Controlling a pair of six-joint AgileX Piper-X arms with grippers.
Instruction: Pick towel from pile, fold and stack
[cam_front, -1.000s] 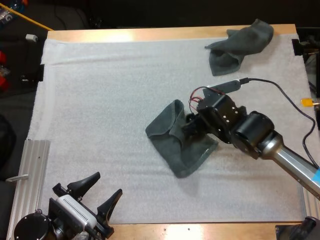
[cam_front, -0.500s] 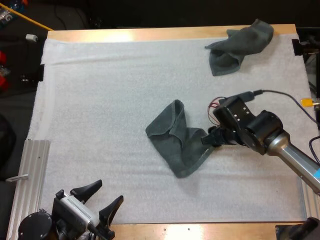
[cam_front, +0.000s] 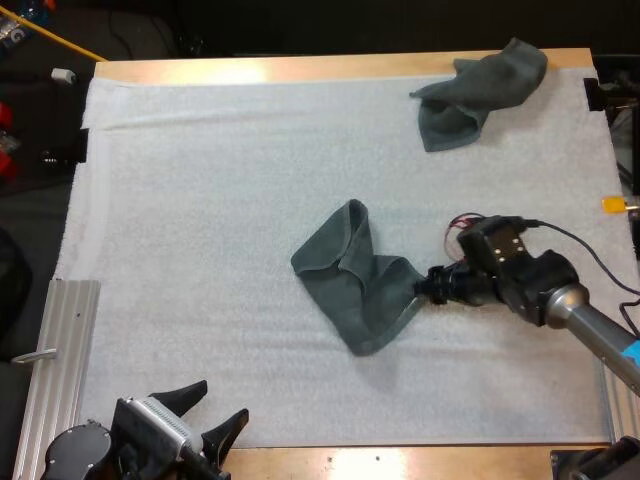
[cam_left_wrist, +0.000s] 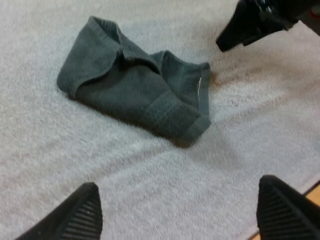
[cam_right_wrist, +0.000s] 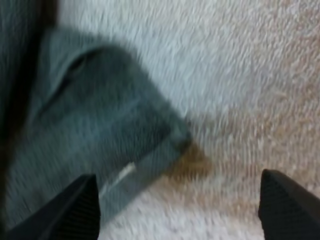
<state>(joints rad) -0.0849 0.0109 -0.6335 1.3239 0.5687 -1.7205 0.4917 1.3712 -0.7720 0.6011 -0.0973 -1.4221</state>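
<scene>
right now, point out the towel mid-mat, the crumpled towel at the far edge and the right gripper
towel mid-mat (cam_front: 345, 290), high view, middle of its cloth
crumpled towel (cam_front: 478, 88), high view, centre of the heap
right gripper (cam_front: 428, 284), high view, between its fingertips

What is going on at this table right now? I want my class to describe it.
Two robot arms are working on towels laid on a white mat. The right gripper is open just beside the right edge of a loosely folded towel in the middle of the mat, gripping nothing. The left gripper is open too and hangs at the mat's near edge, away from the cloth. A second, crumpled towel lies at the far right corner, not yet folded.
</scene>
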